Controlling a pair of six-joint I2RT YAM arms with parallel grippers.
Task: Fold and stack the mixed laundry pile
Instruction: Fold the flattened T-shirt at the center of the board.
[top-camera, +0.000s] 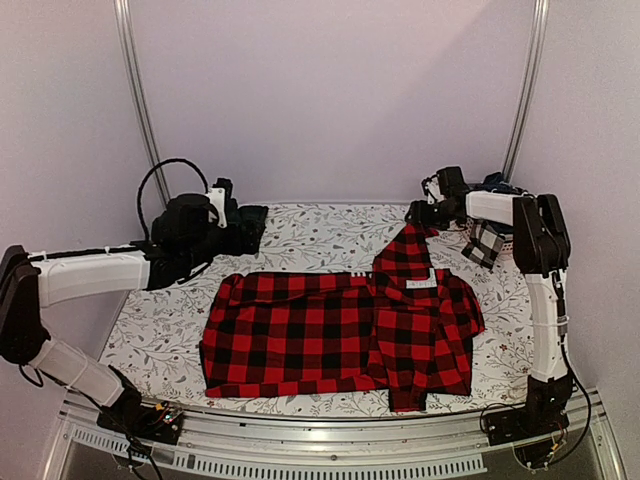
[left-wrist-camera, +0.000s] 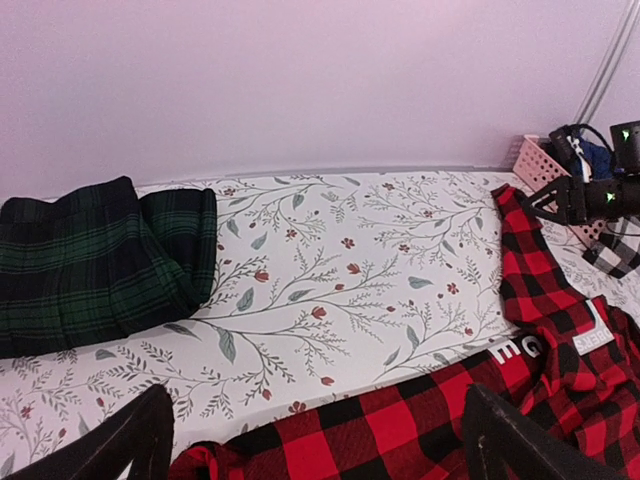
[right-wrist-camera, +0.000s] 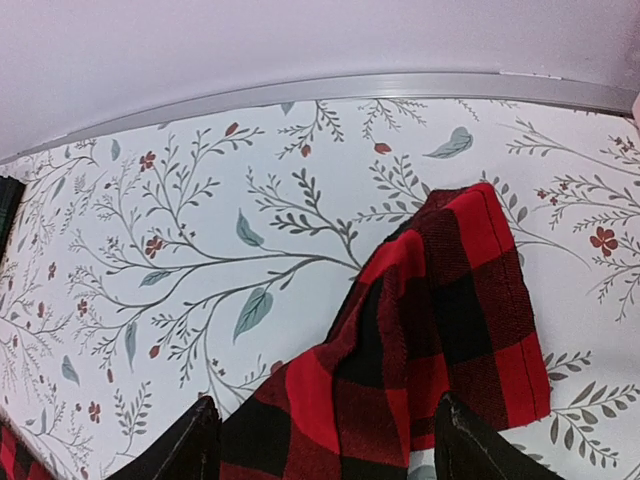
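White and leaf-printed, our worktop carries the red-and-black checked shirt spread across its middle, one corner stretching back right. We see a folded green tartan piece back left. Left tool gapes, gripping nothing; right tool stands apart, straddling that corner.

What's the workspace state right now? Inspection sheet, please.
surface: leaf-print cloth, flat.
job's things: red shirt spread near the front, one end stretched toward the far right; green tartan folded, far left.
clutter: pink basket far right, with clothes.
grippers: left end effector open, empty; right end effector open, shirt end between its fingers.
cables: black loop above the left arm.
surroundings: plain walls, metal posts.
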